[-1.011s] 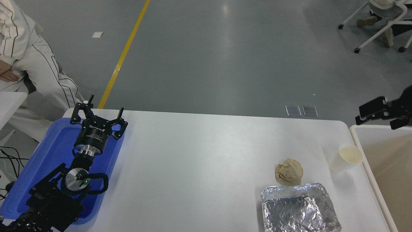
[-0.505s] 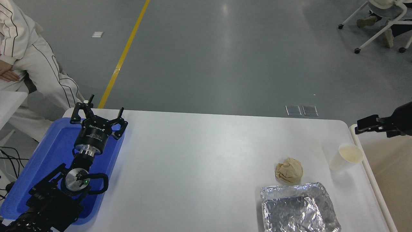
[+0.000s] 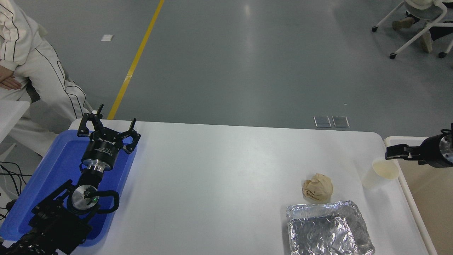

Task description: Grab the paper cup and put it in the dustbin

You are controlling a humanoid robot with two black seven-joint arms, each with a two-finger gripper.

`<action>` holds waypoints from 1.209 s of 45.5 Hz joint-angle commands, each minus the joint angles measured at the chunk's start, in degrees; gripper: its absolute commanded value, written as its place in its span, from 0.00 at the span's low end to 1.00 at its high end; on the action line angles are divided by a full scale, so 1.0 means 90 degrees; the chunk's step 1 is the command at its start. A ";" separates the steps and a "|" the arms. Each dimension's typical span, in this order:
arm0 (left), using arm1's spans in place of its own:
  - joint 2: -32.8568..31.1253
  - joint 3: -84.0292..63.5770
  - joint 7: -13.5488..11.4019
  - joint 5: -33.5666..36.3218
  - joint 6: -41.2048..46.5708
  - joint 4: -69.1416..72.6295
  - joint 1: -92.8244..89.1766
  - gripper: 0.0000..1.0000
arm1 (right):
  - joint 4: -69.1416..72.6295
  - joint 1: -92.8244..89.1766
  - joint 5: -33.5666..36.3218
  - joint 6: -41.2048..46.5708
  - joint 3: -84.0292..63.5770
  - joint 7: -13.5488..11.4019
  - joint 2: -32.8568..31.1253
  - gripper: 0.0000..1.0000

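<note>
White paper cup (image 3: 379,173) stands upright, mouth upward, beside dustbin (image 3: 407,191).

The left arm lies parked at the lower left, pointing away from the camera, its wrist straight. The left hand (image 3: 108,124) is spread wide, its black fingers (image 3: 86,122) splayed apart. The right arm enters from the right edge, pointing steeply down. The right hand (image 3: 398,153) shows edge-on as a thin dark shape, so its fingers' spacing is unreadable.
</note>
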 commanded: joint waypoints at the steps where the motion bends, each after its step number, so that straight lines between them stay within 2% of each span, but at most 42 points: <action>1: 0.0000 0.0000 0.0000 0.0000 0.0000 -0.0001 0.0000 1.00 | -0.0346 -0.0566 0.0063 -0.0114 0.0403 -0.0237 0.0046 1.00; 17: 0.0000 0.0000 0.0000 0.0000 0.0000 -0.0001 0.0000 1.00 | -0.0366 -0.0908 0.0063 -0.0690 0.0736 -0.0364 0.0046 1.00; 27: 0.0000 0.0000 0.0000 0.0000 0.0000 -0.0001 0.0000 1.00 | -0.0366 -0.1015 0.0073 -0.0720 0.0824 -0.0393 0.0056 0.99; 37: 0.0000 0.0000 0.0000 0.0000 0.0000 -0.0001 0.0000 1.00 | -0.0327 -0.1025 0.0151 -0.0671 0.1214 -0.0549 0.0026 0.78; 46: 0.0000 0.0000 0.0000 0.0000 0.0000 0.0009 0.0000 1.00 | -0.0259 -0.1025 0.0737 -0.0622 0.1283 -0.0676 0.0026 0.72; 48: 0.0000 0.0000 0.0000 0.0000 0.0000 -0.0001 0.0000 1.00 | -0.0249 -0.1035 0.0737 -0.0593 0.1273 -0.0676 0.0036 0.64; 52: 0.0000 0.0000 0.0000 0.0000 0.0000 -0.0001 0.0000 1.00 | -0.0161 -0.1035 0.0737 -0.0593 0.1283 -0.0676 0.0026 0.54; 55: 0.0000 0.0000 0.0000 0.0000 0.0000 -0.0001 0.0000 1.00 | -0.0151 -0.1064 0.0737 -0.0593 0.1263 -0.0676 0.0026 0.36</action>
